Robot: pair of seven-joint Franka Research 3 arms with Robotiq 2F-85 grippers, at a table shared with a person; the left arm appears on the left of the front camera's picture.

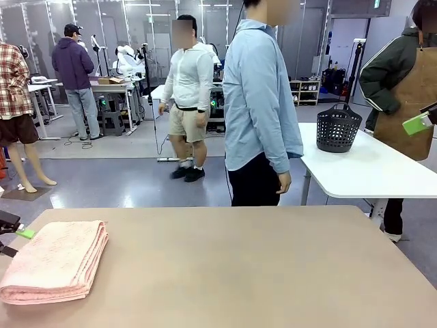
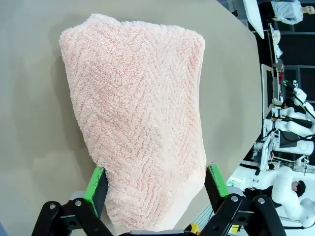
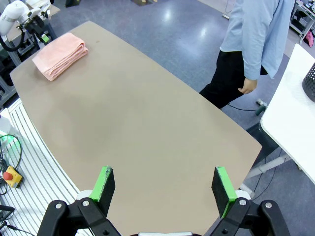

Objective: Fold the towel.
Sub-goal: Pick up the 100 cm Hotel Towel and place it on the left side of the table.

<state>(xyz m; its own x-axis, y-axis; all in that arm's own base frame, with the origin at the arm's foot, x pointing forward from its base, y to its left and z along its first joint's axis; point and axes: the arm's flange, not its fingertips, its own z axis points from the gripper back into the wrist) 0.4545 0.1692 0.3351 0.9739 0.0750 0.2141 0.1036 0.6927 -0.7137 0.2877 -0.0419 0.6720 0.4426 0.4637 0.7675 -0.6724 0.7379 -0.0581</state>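
Left hand [image 2: 155,189] spread open, green pads [image 2: 96,184] flanking near end of folded salmon-pink towel [image 2: 138,123] on table [image 2: 29,98]. Right hand [image 3: 165,189] open, empty, well apart. Risk on withdrawal: pad snagging terry loops, dragging top fold loose.

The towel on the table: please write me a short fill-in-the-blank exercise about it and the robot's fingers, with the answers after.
1. The towel lies ____ in layers on the table.
2. The towel's colour is ____.
3. The left gripper has its green fingers ____, one on each side of the towel.
4. Below the right gripper is bare ____.

Answers: folded; pink; open; table
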